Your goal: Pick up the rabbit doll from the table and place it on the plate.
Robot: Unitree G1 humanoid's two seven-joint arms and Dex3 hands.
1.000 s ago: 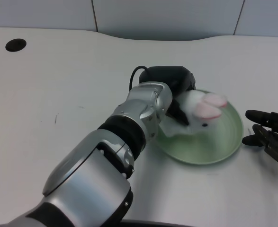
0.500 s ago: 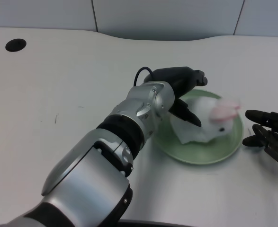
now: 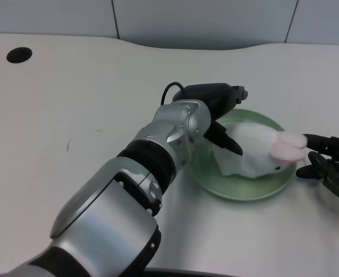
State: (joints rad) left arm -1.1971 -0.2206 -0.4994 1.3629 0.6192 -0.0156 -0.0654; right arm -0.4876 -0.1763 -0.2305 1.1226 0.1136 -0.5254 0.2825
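The white table (image 3: 71, 92) fills nearly the whole view and runs back to a pale panelled wall. Nearest the camera, the left forearm (image 3: 123, 196) rises from the bottom edge and reaches diagonally toward the green plate (image 3: 238, 190), so its bulk hides the plate's left rim. Just past the wrist, the left hand (image 3: 218, 112) hangs at the plate's far-left side with its fingers spread and nothing between them — one dark fingertip (image 3: 234, 148) points at the doll's flank, touching or just short of it; I cannot tell which. The rabbit doll (image 3: 256, 154) lies on its side on the plate, pink ears (image 3: 289, 148) hanging over the right rim. By my reading the placing is done. A round hole (image 3: 19, 55) marks the table's far left corner.
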